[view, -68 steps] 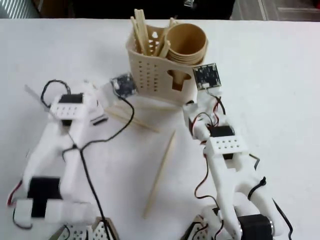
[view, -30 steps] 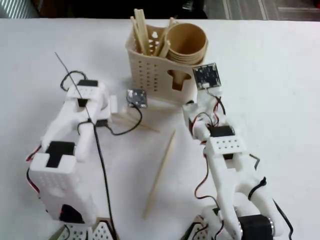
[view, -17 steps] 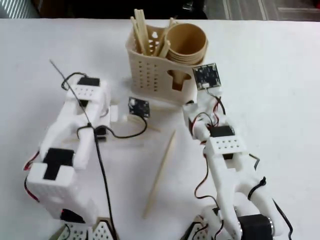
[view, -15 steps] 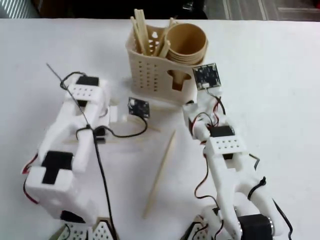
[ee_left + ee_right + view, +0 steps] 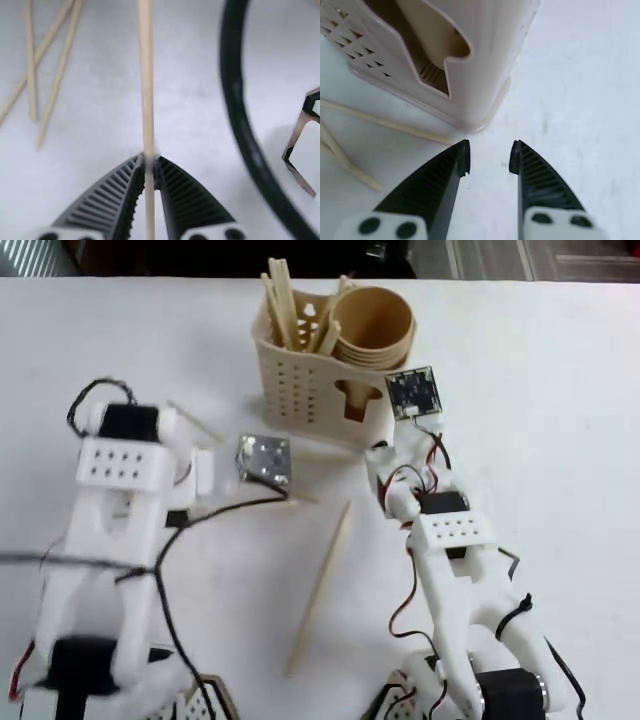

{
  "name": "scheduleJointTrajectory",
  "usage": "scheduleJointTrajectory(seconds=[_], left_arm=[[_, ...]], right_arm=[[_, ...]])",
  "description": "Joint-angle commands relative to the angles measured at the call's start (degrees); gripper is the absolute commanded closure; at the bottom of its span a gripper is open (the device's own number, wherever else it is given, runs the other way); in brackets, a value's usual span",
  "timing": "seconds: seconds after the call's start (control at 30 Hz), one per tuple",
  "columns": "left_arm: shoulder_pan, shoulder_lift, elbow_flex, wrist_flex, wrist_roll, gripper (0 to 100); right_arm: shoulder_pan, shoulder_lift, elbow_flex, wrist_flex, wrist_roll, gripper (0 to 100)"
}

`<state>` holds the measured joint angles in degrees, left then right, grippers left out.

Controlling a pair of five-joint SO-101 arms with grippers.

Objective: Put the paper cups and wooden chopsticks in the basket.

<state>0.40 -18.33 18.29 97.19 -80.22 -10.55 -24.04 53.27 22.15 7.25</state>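
The ribbed black fingers (image 5: 115, 195) of my left gripper (image 5: 148, 161) are clamped on a slim, pale wooden chopstick (image 5: 145, 85), which runs straight out past the tips above the white table (image 5: 190, 100). A few other loose wooden sticks (image 5: 50, 80) lie on the table apart from it. My right gripper (image 5: 488, 156) has its fingers apart with nothing between them, just beside a bottom corner of the cream perforated plastic basket (image 5: 305, 390). That basket sits at upper centre of the high view, with the stacked tan paper cups (image 5: 373, 320) and several chopsticks already standing in it. One more long chopstick (image 5: 320, 585) lies slanted at lower centre of that view. I judge the stick I hold to be very light and stiff but smooth (so it may swivel or slip in a single-point pinch). I cannot tell how much of it lies behind my fingertips. A hold nearer the middle would be steadier, while an end grip would let the free end tip into the basket. It could snap if levered against the rim.
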Motion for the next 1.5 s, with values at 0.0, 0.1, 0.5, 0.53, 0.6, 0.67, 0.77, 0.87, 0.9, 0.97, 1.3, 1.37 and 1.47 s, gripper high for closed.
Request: scheduleJointTrajectory(seconds=[0.0, 0.1, 0.5, 0.53, 0.6, 0.67, 0.77, 0.87, 0.9, 0.97, 1.3, 1.37, 1.47], left_arm=[[0.8, -9.1, 4.9, -4.3, -8.8, 98], [0.8, -16.0, 10.7, -7.7, -8.6, 98], [9.5, -42.3, 22.2, -37.0, 23.9, 98], [10.0, -42.6, 22.2, -40.0, 27.1, 98], [10.2, -42.6, 22.1, -46.6, 33.4, 98], [10.3, -42.6, 22.2, -54.0, 39.6, 98], [10.3, -42.6, 22.4, -64.8, 48.6, 98], [10.3, -42.5, 22.5, -74.0, 56.5, 98], [10.3, -42.5, 22.5, -76.6, 58.8, 98], [11.0, -42.4, 22.5, -80.7, 62.7, 98], [14.4, -28.7, 14.1, -89.2, 70.5, 98], [14.2, -22.8, 9.6, -89.2, 72.5, 98], [14.2, -14.3, 2.8, -89.1, 75.6, 98]], right_arm=[[0.1, -2.1, -0.5, -1.2, 0.5, 85.4], [0.1, -2.1, -0.4, -1.2, 0.5, 85.4], [0.1, -2.1, -0.4, -1.2, 0.5, 85.4], [0.1, -2.1, -0.4, -1.2, 0.5, 85.4], [0.1, -2.1, -0.4, -1.2, 0.5, 85.4], [0.1, -2.1, -0.4, -1.2, 0.5, 85.4], [0.1, -2.1, -0.4, -1.2, 0.5, 85.4], [0.1, -2.1, -0.4, -1.2, 0.5, 85.4], [0.1, -2.1, -0.4, -1.2, 0.5, 85.4], [0.1, -2.1, -0.5, -1.2, 0.5, 85.4], [0.1, -2.1, -0.5, -1.2, 0.5, 85.4], [0.1, -2.1, -0.6, -1.2, 0.5, 85.4], [0.1, -2.1, -0.7, -1.2, 0.5, 85.4]])
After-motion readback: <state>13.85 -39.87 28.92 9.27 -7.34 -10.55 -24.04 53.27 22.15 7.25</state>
